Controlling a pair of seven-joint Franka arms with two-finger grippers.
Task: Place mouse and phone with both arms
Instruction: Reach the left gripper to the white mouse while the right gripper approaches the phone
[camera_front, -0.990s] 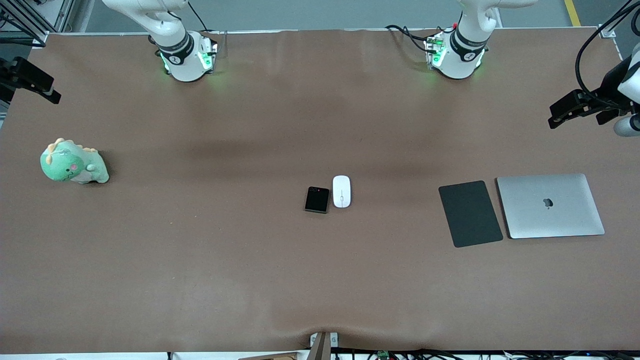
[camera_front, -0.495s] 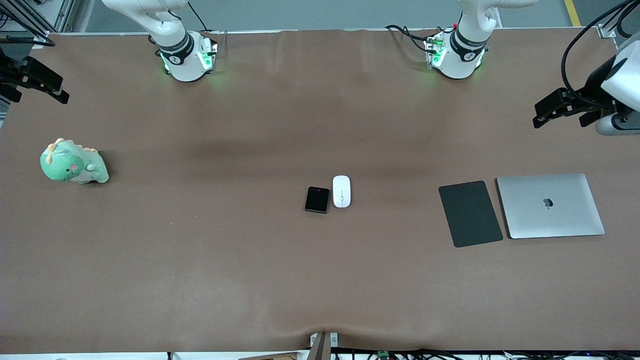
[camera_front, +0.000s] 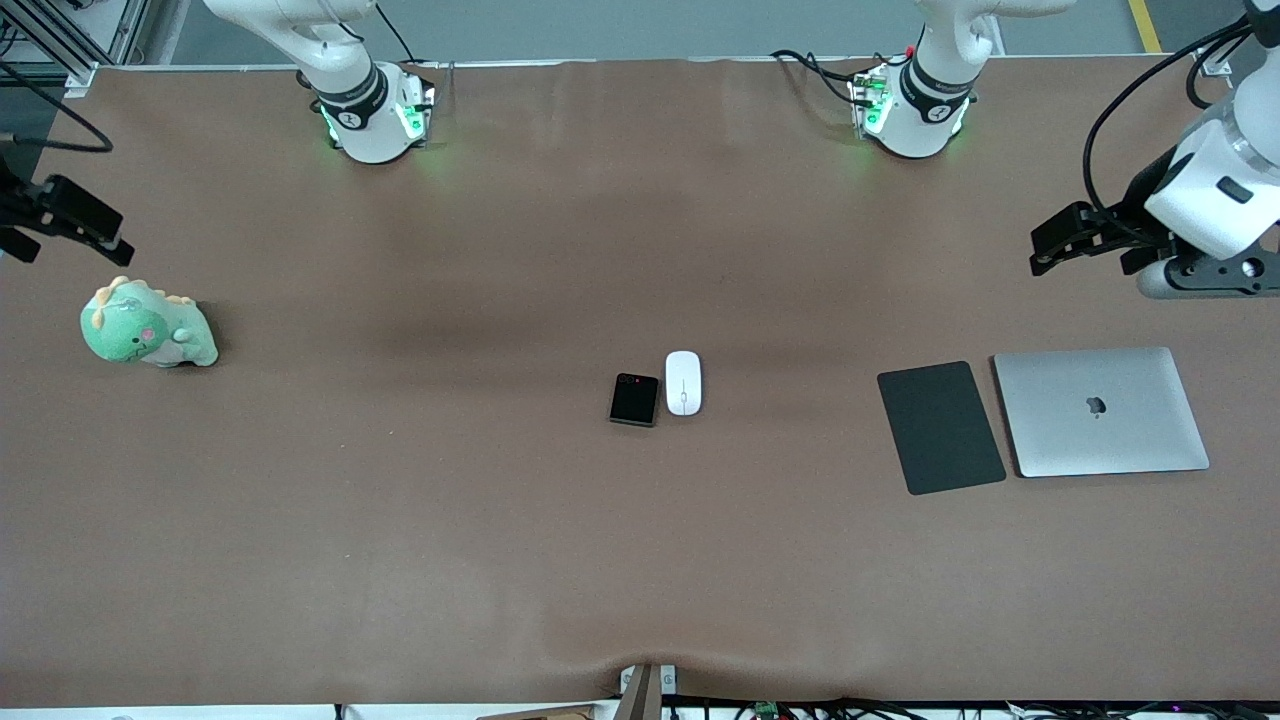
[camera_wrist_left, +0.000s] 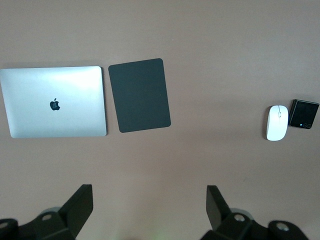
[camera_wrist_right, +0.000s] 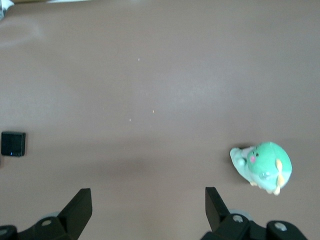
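A brown table (camera_front: 400, 520) carries everything. The right gripper (camera_front: 75, 215), jaws spread and empty, hangs over the table above a green plush toy (camera_front: 146, 325). Mid-table, the phone (camera_front: 634, 399) lies just beside the mouse (camera_front: 683, 382). A dark pad (camera_front: 940, 427) and laptop (camera_front: 1100, 411) follow. The left gripper (camera_front: 1075, 238) hangs over the table, jaws spread, empty.

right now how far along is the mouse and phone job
Nothing looks placed yet. The mouse and the phone lie side by side mid-table, untouched. Both grippers are open and empty: the left gripper up near the laptop, the right gripper near the plush dinosaur. Both pickups remain.
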